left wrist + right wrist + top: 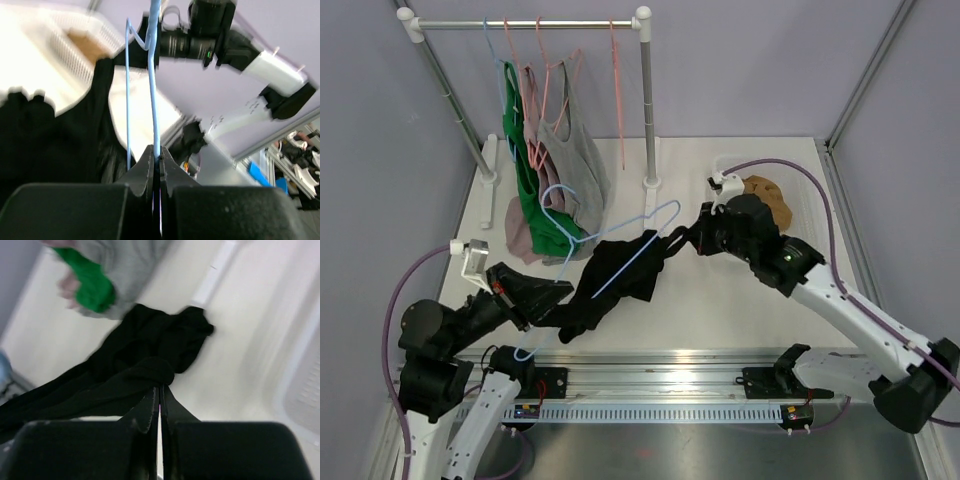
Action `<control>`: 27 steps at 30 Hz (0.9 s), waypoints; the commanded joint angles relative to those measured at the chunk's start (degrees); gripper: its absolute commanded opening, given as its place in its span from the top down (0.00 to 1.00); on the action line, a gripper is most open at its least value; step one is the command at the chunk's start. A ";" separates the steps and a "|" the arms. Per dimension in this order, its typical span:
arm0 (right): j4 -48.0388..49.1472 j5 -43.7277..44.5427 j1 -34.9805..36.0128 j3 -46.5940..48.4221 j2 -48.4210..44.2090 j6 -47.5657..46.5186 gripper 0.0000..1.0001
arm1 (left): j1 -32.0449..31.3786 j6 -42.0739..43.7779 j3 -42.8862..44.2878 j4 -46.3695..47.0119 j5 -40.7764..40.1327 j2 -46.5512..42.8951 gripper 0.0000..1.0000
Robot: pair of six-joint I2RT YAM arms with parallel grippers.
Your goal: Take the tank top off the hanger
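The black tank top [610, 280] hangs stretched in the air over the middle of the bench [720, 300], running from about 8 o'clock up toward 2 o'clock in the overhead view, its bulk bunched around the centre. A light blue hanger [620, 235] is still threaded through it: the wide loop of the hanger shows above the fabric toward 12 o'clock, and its thin wire runs down toward 7 o'clock.

The left end effector [542, 300], at the 8 o'clock end, has its fingers pressed together on the blue hanger wire; the left wrist view shows the wire rising straight out from between the closed fingers [147, 167], with black cloth beside it. The right end effector [692, 238], at the 2 o'clock end, is pinched tight on a gathered fold of the tank top, and the right wrist view shows the black fabric pulled into a knot-like bunch right at its fingertips [150, 402].

Behind, toward 11 o'clock, a clothes rack [530, 25] carries a green top [525, 190], a grey top [575, 165] and a pinkish one [520, 235] on hangers, plus a bare pink hanger [617, 80]. At 2 o'clock, a white basket [810, 200] holds something brown [770, 195].
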 commanded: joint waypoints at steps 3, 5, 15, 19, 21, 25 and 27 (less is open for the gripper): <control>5.82 -21.07 -0.02 -0.48 -12.77 4.02 1.00 | -0.07 -6.02 1.16 28.42 -4.33 1.19 1.00; 4.77 -24.60 -0.02 -0.66 -16.47 4.20 1.00 | -0.07 -5.23 2.57 36.91 -7.05 3.13 1.00; -13.08 -25.30 -0.11 0.05 -20.69 -2.56 1.00 | -0.07 5.22 5.13 61.72 -23.13 17.03 1.00; -13.86 -24.36 -0.02 -0.31 -23.24 -2.91 1.00 | -0.16 8.82 2.32 68.51 -29.31 19.04 1.00; -13.96 -23.48 -0.02 -0.48 -24.21 -3.44 1.00 | -0.16 8.75 -0.67 73.16 -30.88 19.83 1.00; -10.80 -20.41 -0.02 -1.80 -28.07 -1.69 1.00 | -0.16 7.25 -5.25 80.74 -30.72 21.16 1.00; -11.67 -10.98 -0.02 -1.72 -29.22 -0.72 1.00 | -0.25 7.69 -5.95 79.51 -30.62 21.07 1.00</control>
